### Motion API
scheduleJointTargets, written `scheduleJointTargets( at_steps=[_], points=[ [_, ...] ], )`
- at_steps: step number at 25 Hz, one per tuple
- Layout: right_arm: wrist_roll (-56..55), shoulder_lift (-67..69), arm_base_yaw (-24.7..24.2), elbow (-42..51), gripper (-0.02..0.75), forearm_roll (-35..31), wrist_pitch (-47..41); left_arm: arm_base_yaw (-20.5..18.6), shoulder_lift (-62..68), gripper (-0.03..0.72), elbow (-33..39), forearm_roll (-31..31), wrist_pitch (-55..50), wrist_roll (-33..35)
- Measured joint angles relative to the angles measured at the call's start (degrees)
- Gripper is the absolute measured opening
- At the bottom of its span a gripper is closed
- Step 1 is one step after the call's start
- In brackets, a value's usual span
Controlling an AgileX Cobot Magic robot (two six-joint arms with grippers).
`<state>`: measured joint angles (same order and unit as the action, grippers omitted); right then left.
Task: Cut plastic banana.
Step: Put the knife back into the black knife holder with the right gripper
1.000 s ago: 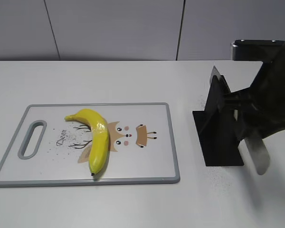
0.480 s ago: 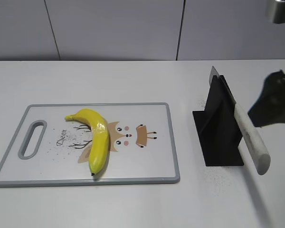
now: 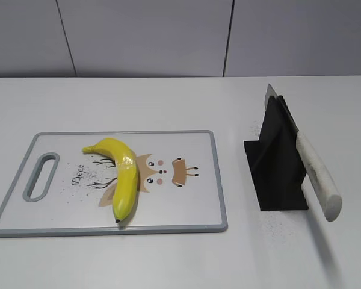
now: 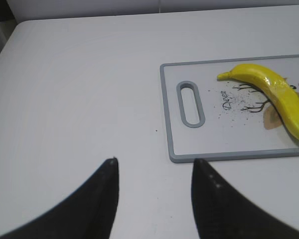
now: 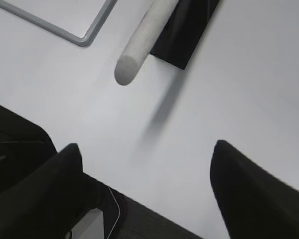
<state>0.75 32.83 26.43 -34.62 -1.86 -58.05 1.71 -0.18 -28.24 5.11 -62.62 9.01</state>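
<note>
- Plastic banana (image 3: 121,175) lying whole on the cutting board (image 3: 192,220), across the printed cartoon, dark tip near the board's front edge; no cut made yet.
- Knife (image 3: 313,171) resting in the black stand (image 3: 275,165) on the surface (image 3: 168,259), white handle jutting out toward the front right, well apart from the board.
- Left gripper (image 4: 154,172) spread wide and holding nothing, hovering over bare surface beside the board's handle-slot end.
- Right gripper (image 5: 144,164) likewise spread wide and holding nothing, above the surface just short of the handle tip; absent from the exterior view.
- Likely risk 1: closing on the rounded handle off-centre, letting the knife twist or slip out of the stand's slot.
- Likely risk 2: lifting at a slant, dragging or tipping the light stand along with the blade.
- Likely risk 3: banana rolling or skidding under the blade, being glossy and curved, unless steadied by the left gripper.
- Likely risk 4: board sliding on the smooth surface under downward pressure.
- Likely risk 5: left gripper steadying too close to the cut line, meeting the blade.
</note>
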Motion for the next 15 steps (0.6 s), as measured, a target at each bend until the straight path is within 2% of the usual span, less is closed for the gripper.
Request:
scheduleJointTargets(
  at_steps=[6,15],
  points=[
    [0.79,-14.56,0.00,5.45,0.595,0.05,-1.32,0.00,0.00,0.456,0.00,0.00,-0.07,0.00],
    [1.11,-30.92,0.00,5.57,0.595,1.86,-1.45,0.00,0.00,0.452,0.00,0.10,-0.13,0.00]
  ],
)
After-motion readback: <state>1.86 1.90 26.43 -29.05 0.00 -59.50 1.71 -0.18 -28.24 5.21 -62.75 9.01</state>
